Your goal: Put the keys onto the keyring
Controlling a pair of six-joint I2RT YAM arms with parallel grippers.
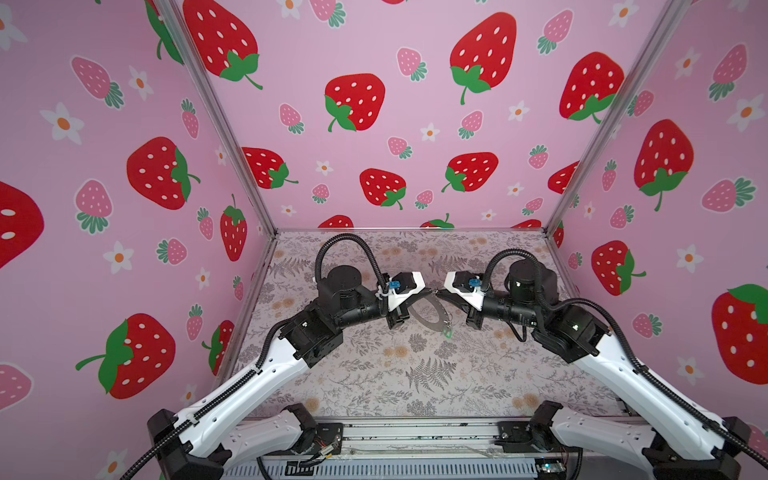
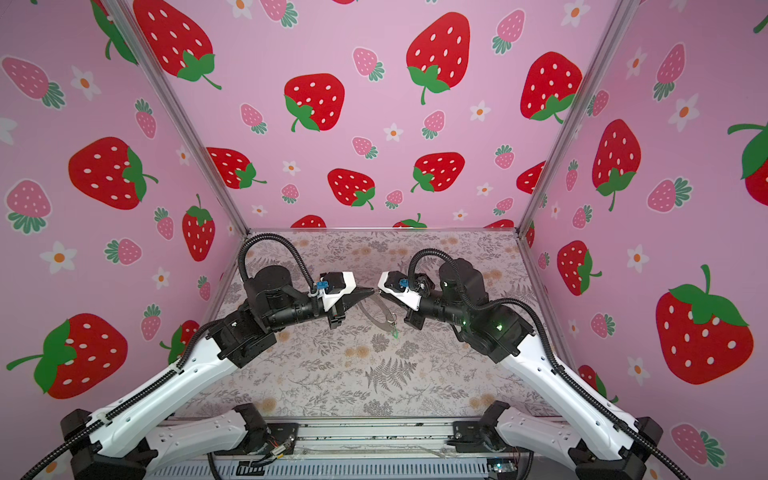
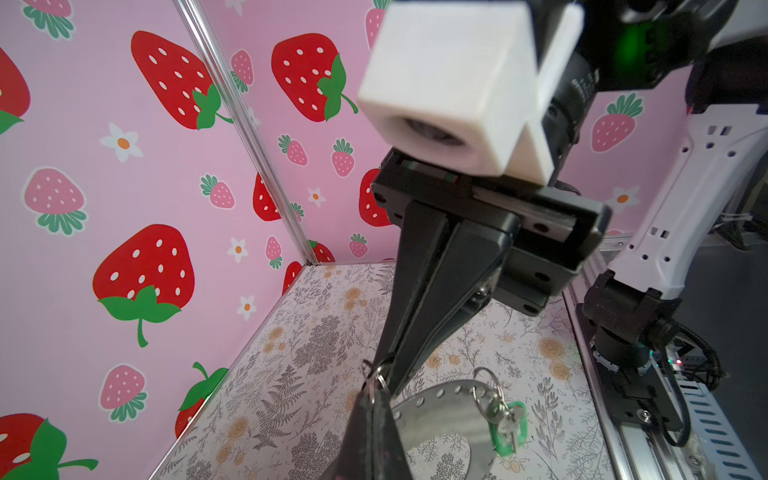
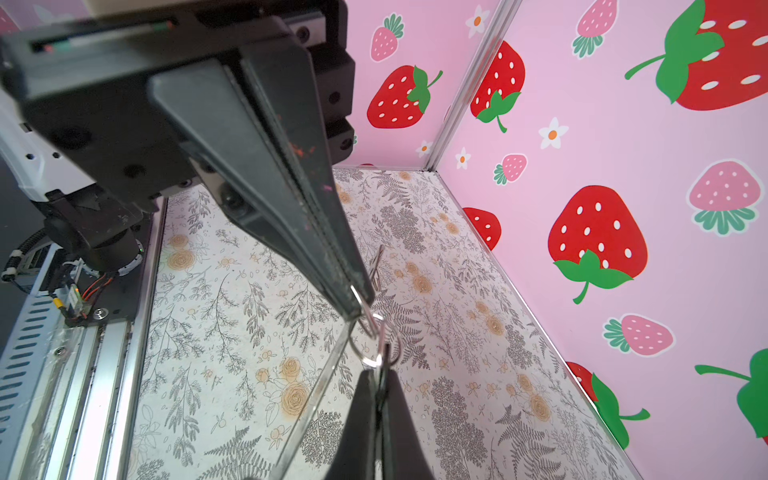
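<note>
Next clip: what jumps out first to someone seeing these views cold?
The left gripper and right gripper meet tip to tip above the table, jaws shut at the wire loops on the raised edge of the flat grey keyring, which hangs tilted below them. A bright green key dangles from a loop at its low end. Loud strawberry-print walls enclose everything.

Centre of a top view: can see green key, but small. Lose keyring left rim behind left gripper. Left wrist view: find keyring cut by frame edge, nearest fingertip blurred.
</note>
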